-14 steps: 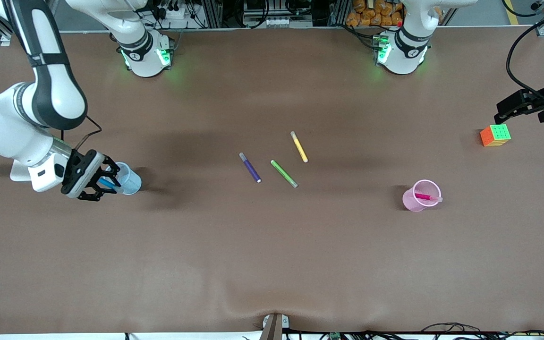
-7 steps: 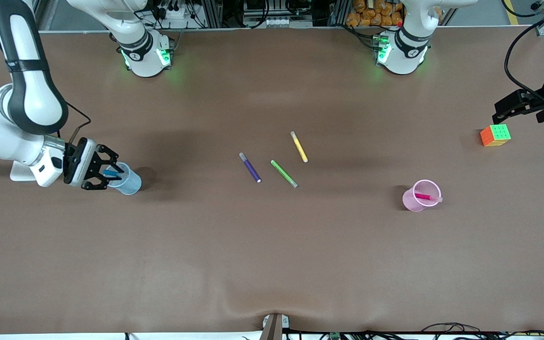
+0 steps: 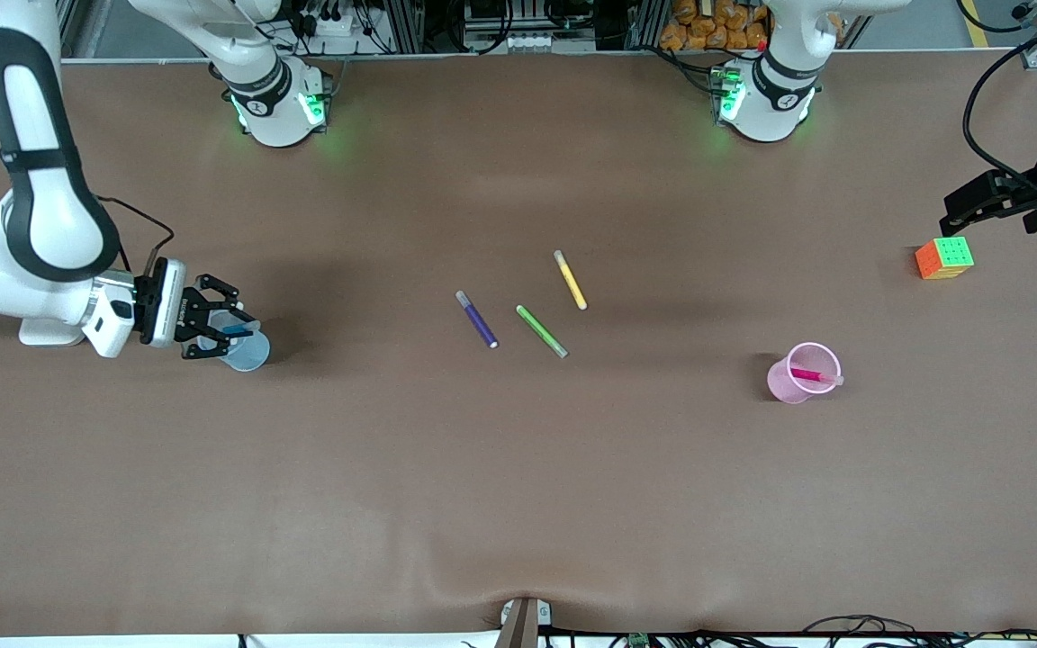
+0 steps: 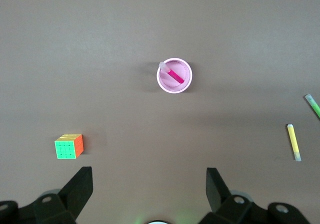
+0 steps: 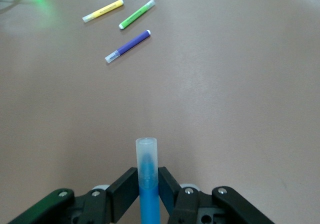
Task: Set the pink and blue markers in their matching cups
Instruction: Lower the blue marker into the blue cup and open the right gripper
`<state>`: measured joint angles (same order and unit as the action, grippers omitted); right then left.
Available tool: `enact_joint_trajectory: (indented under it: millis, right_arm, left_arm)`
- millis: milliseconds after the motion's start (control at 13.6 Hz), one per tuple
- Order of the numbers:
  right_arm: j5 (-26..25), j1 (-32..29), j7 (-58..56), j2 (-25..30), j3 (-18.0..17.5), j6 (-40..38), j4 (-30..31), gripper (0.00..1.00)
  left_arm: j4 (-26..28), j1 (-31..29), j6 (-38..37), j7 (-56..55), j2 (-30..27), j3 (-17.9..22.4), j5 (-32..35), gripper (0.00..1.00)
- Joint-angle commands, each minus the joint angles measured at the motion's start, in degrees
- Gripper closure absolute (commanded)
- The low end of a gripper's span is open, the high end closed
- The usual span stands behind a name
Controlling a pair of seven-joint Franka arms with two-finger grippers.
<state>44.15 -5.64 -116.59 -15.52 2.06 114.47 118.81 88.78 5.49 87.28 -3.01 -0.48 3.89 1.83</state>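
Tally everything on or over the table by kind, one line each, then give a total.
Markers: 5 – pink marker, blue marker, purple marker, green marker, yellow marker
Cups: 2 – pink cup, blue cup
Puzzle cubes: 1 – puzzle cube
Total: 8

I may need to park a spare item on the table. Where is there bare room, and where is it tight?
Bare: the strip nearer the front camera than the blue cup and pink cup; also between the green marker and pink cup. Tight: the purple marker, green marker and yellow marker cluster, and around the right end effector at the blue cup.
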Motion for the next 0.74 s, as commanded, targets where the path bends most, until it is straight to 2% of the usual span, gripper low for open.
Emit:
enact_joint_trajectory:
  millis: [0,662]
  right_arm:
    - [1.9,-3.8,-5.7,-3.3,-0.8,-3.5,-3.8,1.00]
    - [4.5,-7.5,-16.2,-9.2,-0.8,-15.3,-8.4,1.00]
  left_arm:
    - [0.2,-0.3,-1.1,1.2,-0.7,0.0,-0.2,0.00]
    - [2.7,-0.3,-1.1,-1.1,-1.9,-0.4,-0.3,0.00]
